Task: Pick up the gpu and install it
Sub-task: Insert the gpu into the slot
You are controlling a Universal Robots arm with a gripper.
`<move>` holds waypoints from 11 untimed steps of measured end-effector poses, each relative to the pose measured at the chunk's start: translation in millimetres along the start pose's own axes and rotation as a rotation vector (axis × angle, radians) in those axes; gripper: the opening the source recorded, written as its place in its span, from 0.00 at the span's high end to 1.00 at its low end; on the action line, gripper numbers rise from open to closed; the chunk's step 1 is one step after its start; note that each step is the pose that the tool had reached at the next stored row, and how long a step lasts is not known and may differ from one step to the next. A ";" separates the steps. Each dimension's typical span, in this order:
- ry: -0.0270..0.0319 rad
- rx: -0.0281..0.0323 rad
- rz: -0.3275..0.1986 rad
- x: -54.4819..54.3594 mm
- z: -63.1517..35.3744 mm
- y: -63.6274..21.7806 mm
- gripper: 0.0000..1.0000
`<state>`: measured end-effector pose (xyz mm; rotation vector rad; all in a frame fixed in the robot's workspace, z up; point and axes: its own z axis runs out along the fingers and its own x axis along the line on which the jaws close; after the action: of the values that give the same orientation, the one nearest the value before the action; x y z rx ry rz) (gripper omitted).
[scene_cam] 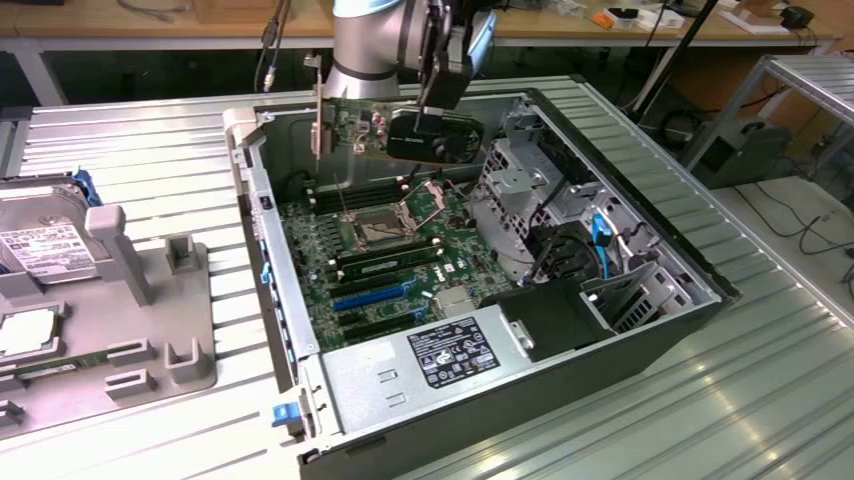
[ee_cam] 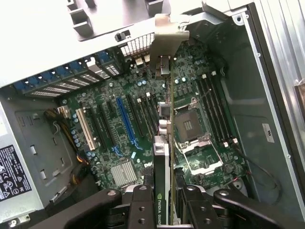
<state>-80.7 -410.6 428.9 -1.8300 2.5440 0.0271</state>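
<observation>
The gripper hung in the upper centre of the exterior view, over the far end of the open computer case. Its jaws were partly closed and clamped on the gpu. The card was carried on edge, raised clear of the motherboard and seated in no slot. Its pale metal bracket stood at the end toward the exterior view's left, close to the case wall.

In the wrist view the gpu appeared edge-on as a thin green strip. It ran from between the black fingers, which pressed both of its faces, out to the bracket. It lay above the board between the empty CPU socket and the long blue slot.

The power supply filled the case's near end at the lower centre of the exterior view. A silver hard drive lay at the left edge, beside a grey plastic fixture, well apart from the case
</observation>
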 end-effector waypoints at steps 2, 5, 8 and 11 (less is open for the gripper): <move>0.0001 -0.0002 -0.014 0.0 0.0 0.0 0.73; 0.0004 -0.0006 -0.041 0.0 0.0 -0.1 0.73; 0.0006 -0.0010 -0.061 0.0 0.0 -0.1 0.73; 0.0006 -0.0011 -0.067 0.0 0.0 -0.1 0.73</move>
<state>-80.6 -410.6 428.9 -1.9146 2.4817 0.0274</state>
